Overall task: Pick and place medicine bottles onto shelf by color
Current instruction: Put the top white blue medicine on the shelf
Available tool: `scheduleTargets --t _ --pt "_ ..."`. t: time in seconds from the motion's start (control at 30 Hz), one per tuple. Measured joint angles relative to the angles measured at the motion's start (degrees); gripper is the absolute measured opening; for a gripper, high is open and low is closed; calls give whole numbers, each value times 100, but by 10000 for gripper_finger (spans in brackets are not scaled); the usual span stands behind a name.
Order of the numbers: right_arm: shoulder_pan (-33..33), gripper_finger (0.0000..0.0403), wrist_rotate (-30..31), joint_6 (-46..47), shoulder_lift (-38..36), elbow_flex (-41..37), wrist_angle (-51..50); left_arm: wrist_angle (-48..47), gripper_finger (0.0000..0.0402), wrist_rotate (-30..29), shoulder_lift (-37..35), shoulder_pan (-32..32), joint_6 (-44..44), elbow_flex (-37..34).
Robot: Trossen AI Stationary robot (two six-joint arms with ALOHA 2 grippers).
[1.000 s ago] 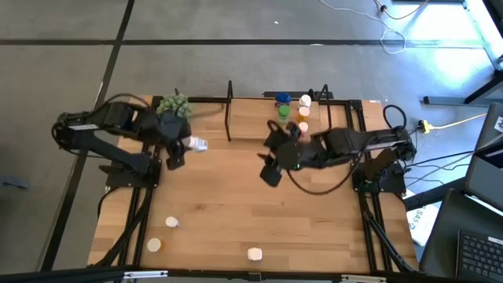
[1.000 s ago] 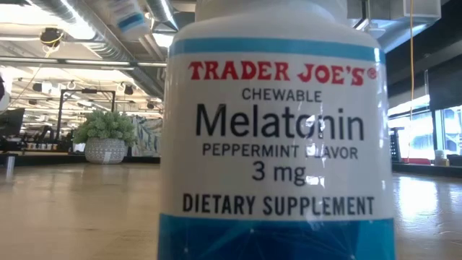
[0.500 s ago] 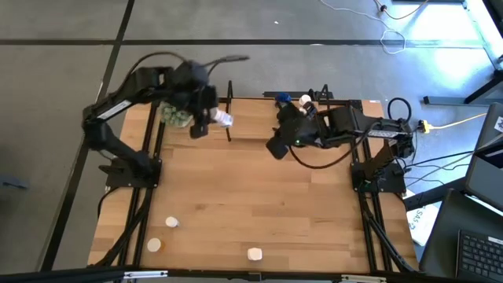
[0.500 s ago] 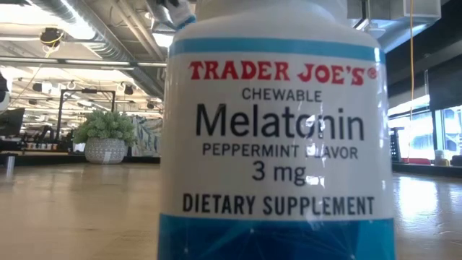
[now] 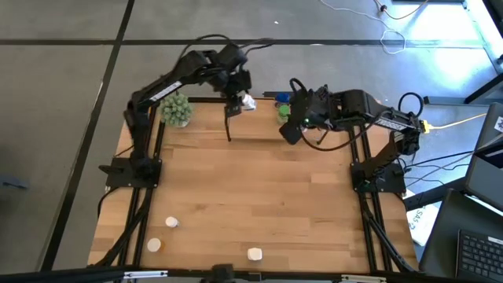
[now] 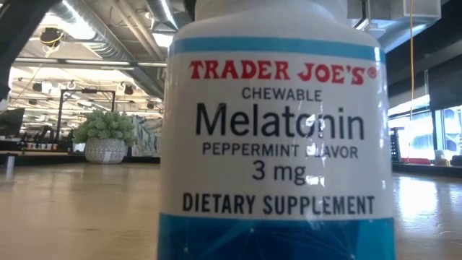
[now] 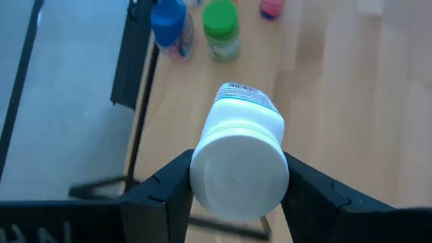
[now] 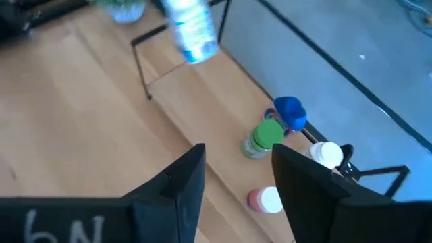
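My left gripper (image 5: 239,101) hangs over the left end of the shelf (image 5: 263,119), shut on a white medicine bottle (image 5: 247,102), whose white cap (image 7: 239,169) faces the left wrist camera. On the shelf's far right part stand a blue bottle (image 7: 169,23), a green one (image 7: 221,27) and a pink one (image 7: 270,7); the right wrist view adds a white one (image 8: 326,154). My right gripper (image 8: 236,182) hovers open and empty above the shelf's right part (image 5: 289,130). My left gripper pinches the white bottle between its two fingers at the cap end (image 7: 202,185), one finger (image 7: 169,192) on each side. The fingers slant down toward the right and lie along the bottle. It is lifted clear, its bottom pointing away from the wrist toward the shelf.
Three white bottles (image 5: 170,222), (image 5: 153,244), (image 5: 254,254) stand near the table's near edge; the last fills the low view (image 6: 274,137). A green plant ball (image 5: 176,110) sits at the far left. Black upright frames (image 5: 229,110) bound the shelf.
My left gripper has swung from the table's left side, past the plant ball, toward the far edge and the right, carrying the white bottle over the shelf's left end. My right gripper, still open, has drawn back toward the far right over the shelf.
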Motion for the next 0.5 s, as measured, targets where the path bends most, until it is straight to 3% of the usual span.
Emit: scheduleTargets --t 0.3,0.5 --pt "-467 173 -1078 -894 4 -22 28 94 176 -44 771 110 127 353" --pt "-507 173 -1203 -1135 6 -24 35 167 176 25 1070 234 92 353"
